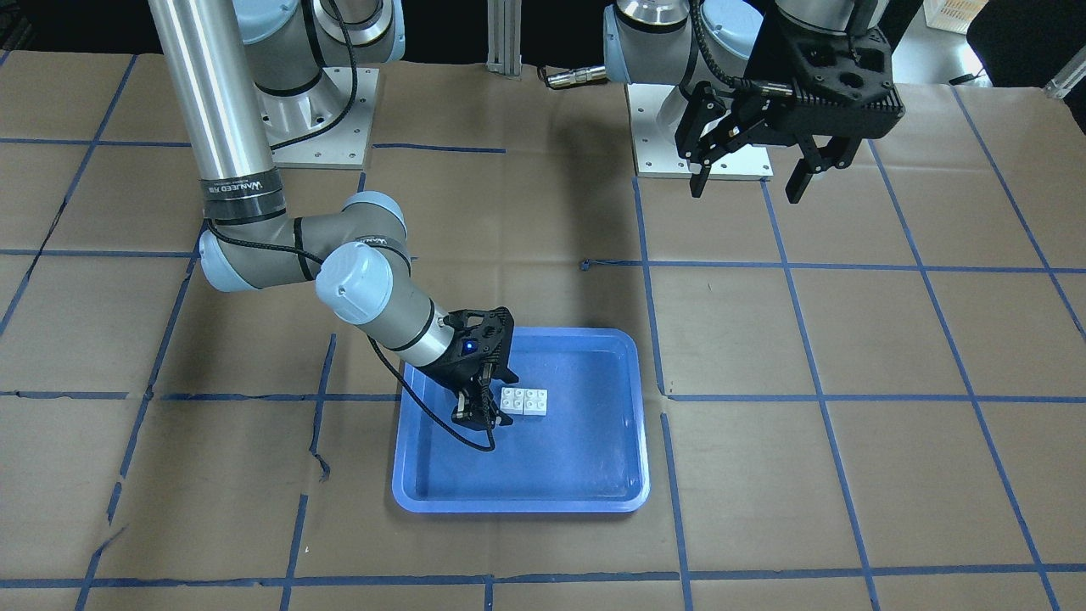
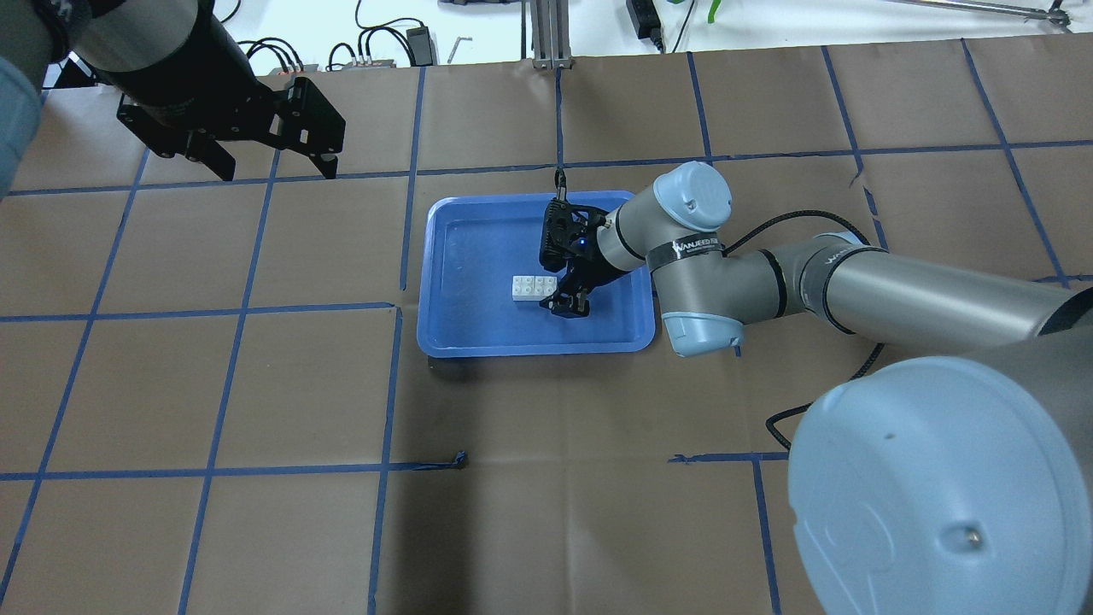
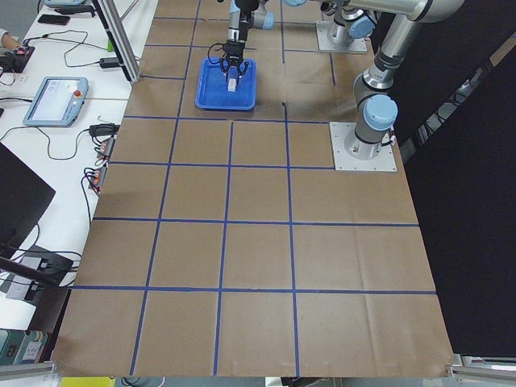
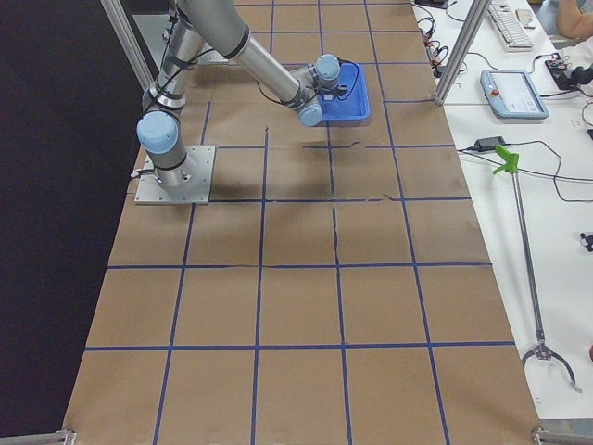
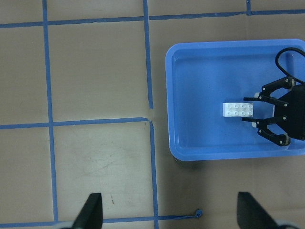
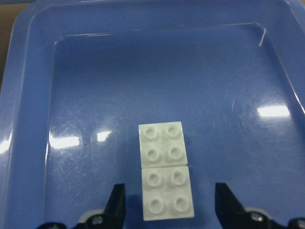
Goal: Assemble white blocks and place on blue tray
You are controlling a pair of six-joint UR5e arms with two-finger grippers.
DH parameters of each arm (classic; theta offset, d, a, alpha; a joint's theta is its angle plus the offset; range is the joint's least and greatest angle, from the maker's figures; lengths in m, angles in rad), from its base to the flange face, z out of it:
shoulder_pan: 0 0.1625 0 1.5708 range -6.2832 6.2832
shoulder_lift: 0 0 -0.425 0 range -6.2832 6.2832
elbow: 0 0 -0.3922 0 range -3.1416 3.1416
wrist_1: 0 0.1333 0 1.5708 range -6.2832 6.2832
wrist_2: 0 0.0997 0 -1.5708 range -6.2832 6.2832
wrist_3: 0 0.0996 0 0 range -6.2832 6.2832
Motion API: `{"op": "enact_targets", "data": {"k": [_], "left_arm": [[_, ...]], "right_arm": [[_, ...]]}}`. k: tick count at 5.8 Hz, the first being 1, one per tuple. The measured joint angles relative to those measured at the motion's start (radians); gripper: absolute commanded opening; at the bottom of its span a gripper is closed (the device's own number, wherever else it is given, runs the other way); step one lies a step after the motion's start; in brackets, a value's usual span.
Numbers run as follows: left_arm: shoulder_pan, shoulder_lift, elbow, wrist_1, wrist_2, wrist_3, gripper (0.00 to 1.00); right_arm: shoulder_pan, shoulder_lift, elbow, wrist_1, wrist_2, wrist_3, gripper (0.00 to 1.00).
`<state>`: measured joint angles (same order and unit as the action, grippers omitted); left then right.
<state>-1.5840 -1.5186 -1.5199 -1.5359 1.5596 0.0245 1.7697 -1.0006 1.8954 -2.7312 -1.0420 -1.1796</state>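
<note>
Two white blocks lie end to end, studs up and touching, on the floor of the blue tray. My right gripper is open low in the tray. In the right wrist view its fingers stand either side of the nearer of the blocks, with gaps on both sides. The overhead view shows the blocks, the tray and the right gripper. My left gripper is open and empty, held high near its base, and it looks down on the tray.
The table is covered in brown paper with a grid of blue tape lines. The two arm base plates stand at the robot's side. The right arm's wrist hangs over the tray's right rim.
</note>
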Motion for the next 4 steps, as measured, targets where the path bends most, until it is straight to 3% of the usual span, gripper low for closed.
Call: {"op": "enact_targets", "data": {"k": [2, 4], "left_arm": [[0.008, 0.000, 0.001, -0.001, -0.001, 0.000, 0.99], [0.009, 0.000, 0.001, -0.001, -0.003, 0.000, 0.99]], "right_arm": [[-0.006, -0.015, -0.018, 0.004, -0.014, 0.037, 1.00], [-0.022, -0.080, -0.041, 0.082, -0.104, 0.183, 1.00]]}}
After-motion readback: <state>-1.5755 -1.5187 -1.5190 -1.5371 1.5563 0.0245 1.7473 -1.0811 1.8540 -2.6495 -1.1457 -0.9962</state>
